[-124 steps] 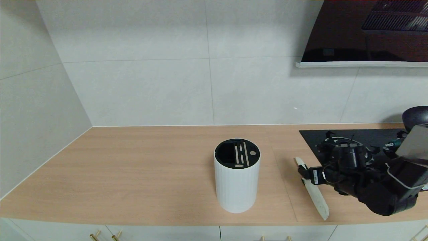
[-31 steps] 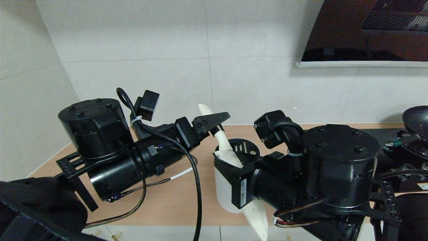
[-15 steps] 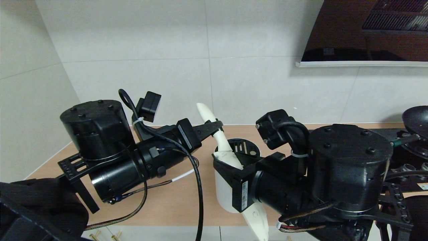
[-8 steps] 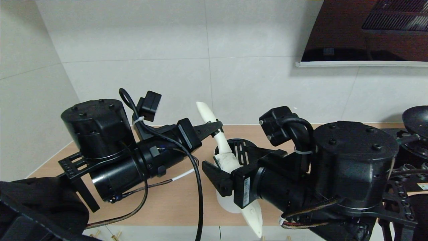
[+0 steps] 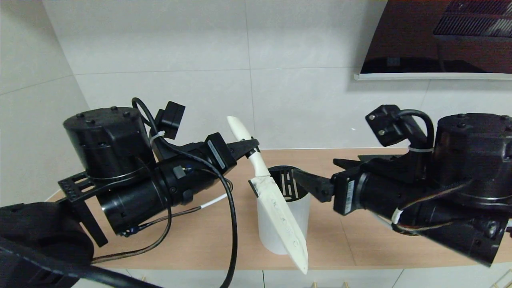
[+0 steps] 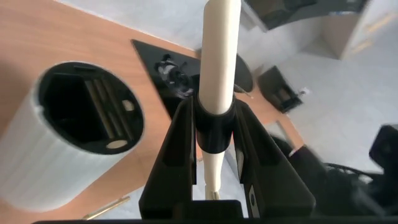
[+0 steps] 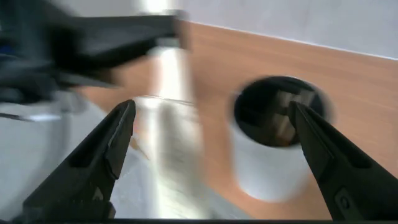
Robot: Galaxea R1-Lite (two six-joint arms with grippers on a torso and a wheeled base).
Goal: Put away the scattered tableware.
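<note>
A white knife hangs blade down in the air, just in front of a white ribbed knife holder with a black slotted top. My left gripper is shut on the knife's handle and comes in from the left. My right gripper is open, to the right of the holder's top and apart from the blade. In the right wrist view its fingers spread wide, with the holder and the blurred knife beyond them.
The holder stands on a wooden counter against a tiled wall. A black cooktop lies on the counter to the right of the holder. A dark range hood hangs at the upper right. Cabinet fronts run below the counter's front edge.
My right gripper opened, let go of the blade and drew back to the right. The left gripper closed on the handle and now lifts the knife slightly by itself.
</note>
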